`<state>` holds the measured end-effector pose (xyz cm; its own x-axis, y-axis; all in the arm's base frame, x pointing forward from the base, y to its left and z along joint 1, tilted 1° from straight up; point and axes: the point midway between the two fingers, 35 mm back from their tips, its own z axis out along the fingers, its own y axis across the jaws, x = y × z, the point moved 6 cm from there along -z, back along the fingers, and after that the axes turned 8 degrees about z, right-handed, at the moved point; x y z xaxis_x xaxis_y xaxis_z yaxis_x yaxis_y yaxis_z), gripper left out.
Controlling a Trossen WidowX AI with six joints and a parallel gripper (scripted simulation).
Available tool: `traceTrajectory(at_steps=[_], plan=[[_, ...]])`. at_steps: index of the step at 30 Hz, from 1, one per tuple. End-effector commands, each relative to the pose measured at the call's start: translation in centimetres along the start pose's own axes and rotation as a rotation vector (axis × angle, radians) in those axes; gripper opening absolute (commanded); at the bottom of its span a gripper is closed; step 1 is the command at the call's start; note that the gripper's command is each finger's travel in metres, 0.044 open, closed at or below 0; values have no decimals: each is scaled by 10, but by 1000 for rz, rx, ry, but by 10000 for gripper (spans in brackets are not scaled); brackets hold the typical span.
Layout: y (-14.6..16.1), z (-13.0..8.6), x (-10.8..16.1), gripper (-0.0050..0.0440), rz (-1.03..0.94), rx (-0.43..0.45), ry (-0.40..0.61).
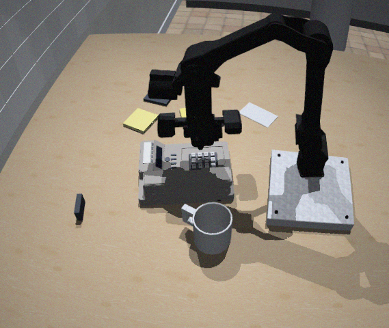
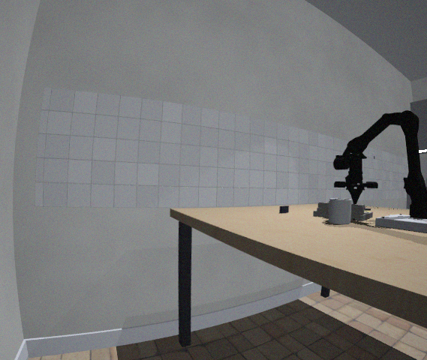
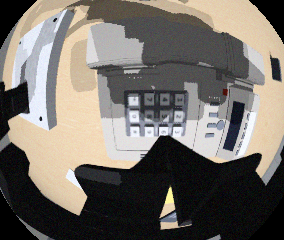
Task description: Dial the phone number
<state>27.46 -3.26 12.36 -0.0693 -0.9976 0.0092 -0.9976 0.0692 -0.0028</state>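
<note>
The grey desk phone (image 1: 185,169) sits in the middle of the table, its handset (image 1: 187,185) lying in the cradle along the near side. The keypad (image 1: 203,159) is a block of white keys on the far half; it also shows in the wrist view (image 3: 156,114). My gripper (image 1: 200,143) is shut and empty, pointing straight down, its tip a little above the far edge of the keypad and apart from the keys. In the wrist view the shut fingers (image 3: 169,154) fill the lower half, just below the keypad. A white note (image 1: 258,113) lies beyond the phone to the right.
A grey mug (image 1: 211,227) stands just in front of the phone. A yellow sticky pad (image 1: 140,120) and a dark calculator (image 1: 156,100) lie behind the phone. A small dark block (image 1: 78,206) stands at the left. The arm's grey base plate (image 1: 309,190) is at the right.
</note>
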Motion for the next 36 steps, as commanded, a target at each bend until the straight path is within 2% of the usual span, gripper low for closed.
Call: traceTrajectory(at_steps=[1, 19, 36], plan=[[-3, 4, 3, -50, -9, 2, -1], [-3, 26, 3, -50, -9, 2, -1], [-3, 27, 3, -50, -9, 2, -1]])
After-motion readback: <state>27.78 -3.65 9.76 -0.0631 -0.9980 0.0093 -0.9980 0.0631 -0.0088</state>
